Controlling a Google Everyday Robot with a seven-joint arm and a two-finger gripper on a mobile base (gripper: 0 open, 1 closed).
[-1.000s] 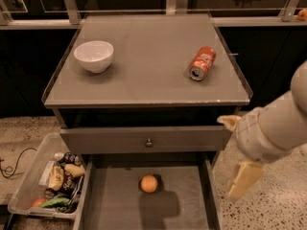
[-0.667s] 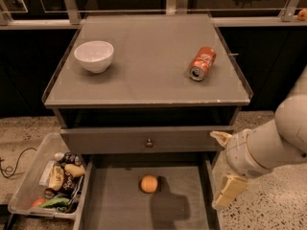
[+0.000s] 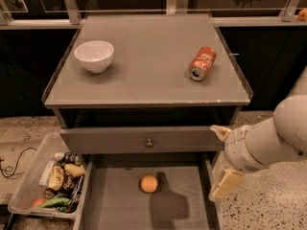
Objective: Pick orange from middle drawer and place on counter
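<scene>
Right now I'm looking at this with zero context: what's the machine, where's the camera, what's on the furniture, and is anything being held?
There is one camera view, looking down at the front of a grey cabinet. Where the camera is mounted is not on record.

The pale limb coming in from the right is a robot arm. Its grasping end, the pincer, is at the right edge of the pulled-out middle drawer. Its two fingers are apart and it holds nothing.

An orange lies alone on the drawer floor, well to the left of the pincer and not touched by it.

On the counter a white bowl stands upright at the left, and a red soda can lies on its side at the right.

On the floor to the drawer's left sits a clear bin of snacks.
</scene>
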